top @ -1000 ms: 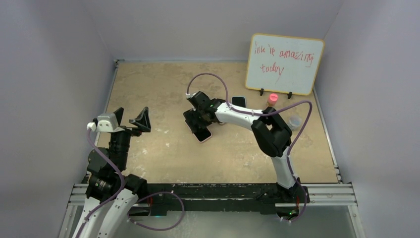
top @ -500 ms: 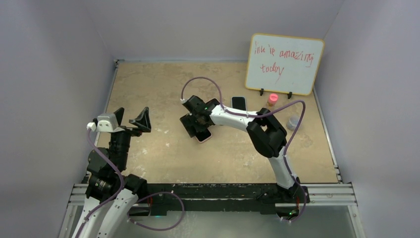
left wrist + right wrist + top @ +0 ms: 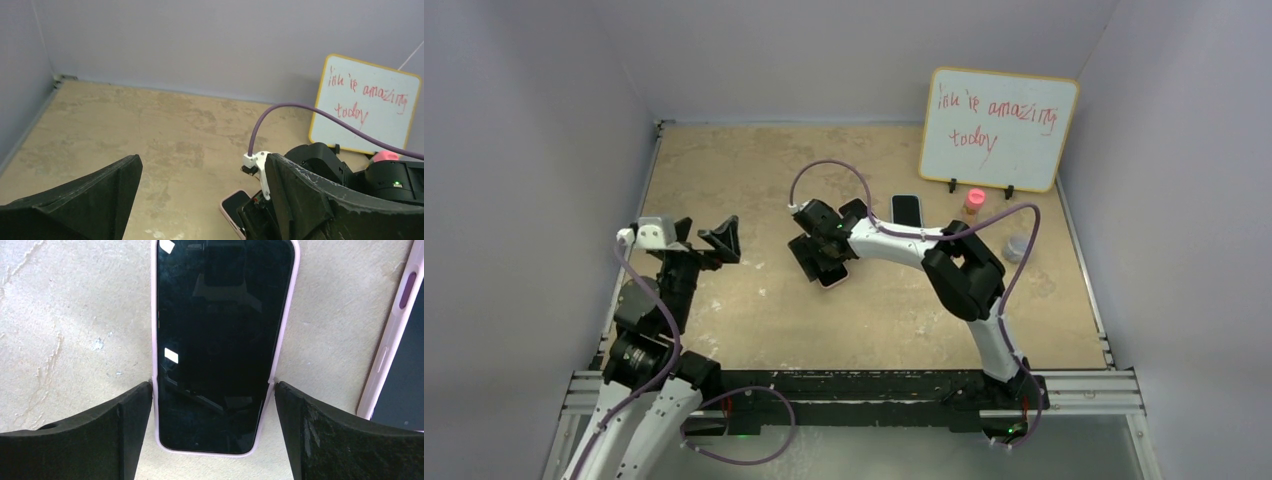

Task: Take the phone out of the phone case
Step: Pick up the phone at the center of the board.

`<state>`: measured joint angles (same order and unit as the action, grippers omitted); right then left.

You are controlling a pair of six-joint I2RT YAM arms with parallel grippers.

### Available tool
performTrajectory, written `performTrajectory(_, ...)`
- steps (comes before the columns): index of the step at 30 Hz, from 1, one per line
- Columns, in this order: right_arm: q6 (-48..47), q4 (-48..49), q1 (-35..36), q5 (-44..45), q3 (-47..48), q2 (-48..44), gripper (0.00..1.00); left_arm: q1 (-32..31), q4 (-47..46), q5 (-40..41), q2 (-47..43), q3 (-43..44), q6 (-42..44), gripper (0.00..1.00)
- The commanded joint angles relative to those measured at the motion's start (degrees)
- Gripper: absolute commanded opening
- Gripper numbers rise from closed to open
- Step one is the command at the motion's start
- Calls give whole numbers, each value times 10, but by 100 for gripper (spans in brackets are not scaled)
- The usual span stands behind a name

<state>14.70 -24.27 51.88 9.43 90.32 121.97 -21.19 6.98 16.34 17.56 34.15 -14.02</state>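
Note:
The phone (image 3: 222,335) lies screen up on the table inside its pale pink phone case (image 3: 155,340). My right gripper (image 3: 213,385) straddles its near end, and both fingertips (image 3: 142,400) touch the case's long edges. From above, the right gripper (image 3: 820,252) covers most of the phone, leaving a pink corner (image 3: 832,281) showing. In the left wrist view the phone (image 3: 234,205) shows beside the right arm. My left gripper (image 3: 699,238) hangs open and empty over the left of the table, well apart from the phone. Its jaws (image 3: 202,159) stand wide.
A second phone (image 3: 906,208) in a pink case (image 3: 395,335) lies just right of the first. A whiteboard (image 3: 996,128) stands at the back right, with a pink-capped bottle (image 3: 974,200) and a clear cup (image 3: 1019,245) near it. Purple walls close in the table.
My right gripper has lowered slightly and settled around the phone, its fingers closing in on the case edges. The left arm has moved a little right and forward, still open.

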Motion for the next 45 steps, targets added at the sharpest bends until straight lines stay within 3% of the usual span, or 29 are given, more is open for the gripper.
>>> performTrajectory(1,3,3,2,41,-58,-27,90,-3,43,-39,40,22,-74,98)
performTrajectory(5,10,56,3,12,-112,-71,74,-3,78,-71,89,31,-125,98)
performTrajectory(11,33,151,3,-23,-216,-142,37,-3,110,-117,180,18,-187,95)
performTrajectory(17,75,267,3,-49,-337,-222,22,-3,27,-209,251,-56,-260,91)
performTrajectory(27,162,453,3,-99,-471,-303,9,-3,-184,-306,357,-148,-366,88)
performTrajectory(34,201,533,3,-116,-502,-297,8,-10,-320,-340,436,-191,-426,84)
performTrajectory(45,222,579,4,-130,-510,-267,10,-70,-428,-276,575,-188,-463,71)
